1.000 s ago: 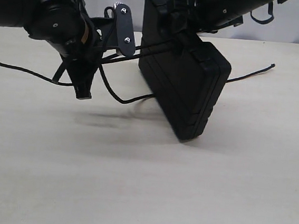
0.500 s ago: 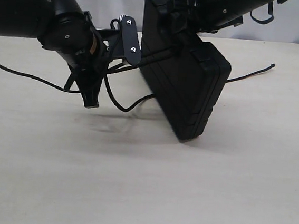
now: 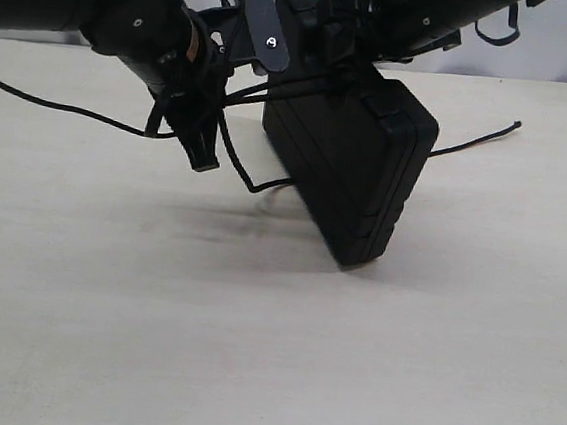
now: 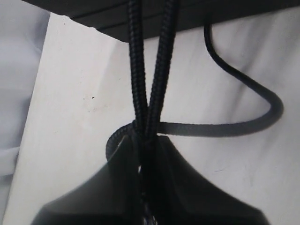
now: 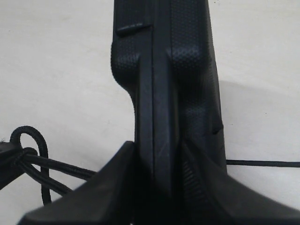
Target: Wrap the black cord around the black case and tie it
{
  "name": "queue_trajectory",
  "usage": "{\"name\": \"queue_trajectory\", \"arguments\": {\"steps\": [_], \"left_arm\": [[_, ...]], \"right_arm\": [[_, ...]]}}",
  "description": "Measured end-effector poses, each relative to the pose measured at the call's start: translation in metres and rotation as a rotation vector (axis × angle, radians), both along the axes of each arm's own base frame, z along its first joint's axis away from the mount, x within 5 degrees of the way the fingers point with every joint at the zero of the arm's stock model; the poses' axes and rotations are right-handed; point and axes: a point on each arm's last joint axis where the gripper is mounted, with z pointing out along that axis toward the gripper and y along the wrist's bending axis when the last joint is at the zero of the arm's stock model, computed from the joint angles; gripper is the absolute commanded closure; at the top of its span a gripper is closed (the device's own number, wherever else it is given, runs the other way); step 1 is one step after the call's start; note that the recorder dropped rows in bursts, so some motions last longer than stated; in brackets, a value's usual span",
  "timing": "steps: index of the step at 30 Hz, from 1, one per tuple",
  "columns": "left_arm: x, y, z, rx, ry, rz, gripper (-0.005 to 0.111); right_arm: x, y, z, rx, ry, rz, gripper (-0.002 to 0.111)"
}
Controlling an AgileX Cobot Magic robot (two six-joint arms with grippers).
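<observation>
Exterior view shows the black case [image 3: 353, 169] standing on edge at a tilt over the pale counter [image 3: 270, 352]. Its lowest corner is down at the counter surface, though I cannot tell whether it touches. The right arm reaches in from the upper right and grips the case at its top. In the right wrist view the right fingers [image 5: 125, 161] sit on either side of a narrow bar in the middle of the case's edge, closed on it.

The black cord [image 4: 161, 70] runs as two braided strands from the case's near edge, side by side, to the left arm. In the left wrist view the left fingers [image 4: 123, 157] are closed tight on those two strands, which cross just where they are pinched. Beside the pinch a slack stretch of cord bends away in a curve and back toward the case. In the exterior view one cord end lies on the counter to the right, behind the case.
</observation>
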Motion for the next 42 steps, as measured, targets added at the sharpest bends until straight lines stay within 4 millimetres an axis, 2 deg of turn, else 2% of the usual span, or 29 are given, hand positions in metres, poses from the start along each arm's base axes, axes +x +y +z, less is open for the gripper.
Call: {"name": "queue_trajectory", "arguments": {"steps": [10,21,31,42], "left_arm": [[0.003,-0.016,0.007,-0.217,-0.051,-0.005,0.107],[0.002,-0.032,0.013,-0.345,-0.097,-0.028,0.107],[0.009,-0.041,-0.01,-0.354,-0.074,-0.029,0.107],[0.009,-0.055,0.0,-0.479,-0.166,-0.069,0.107]], "right_arm": [[0.0,0.0,0.0,0.0,0.0,0.0,0.081],[0.0,0.0,0.0,0.0,0.0,0.0,0.081],[0.0,0.0,0.0,0.0,0.0,0.0,0.081],[0.0,0.0,0.0,0.0,0.0,0.0,0.081]]}}
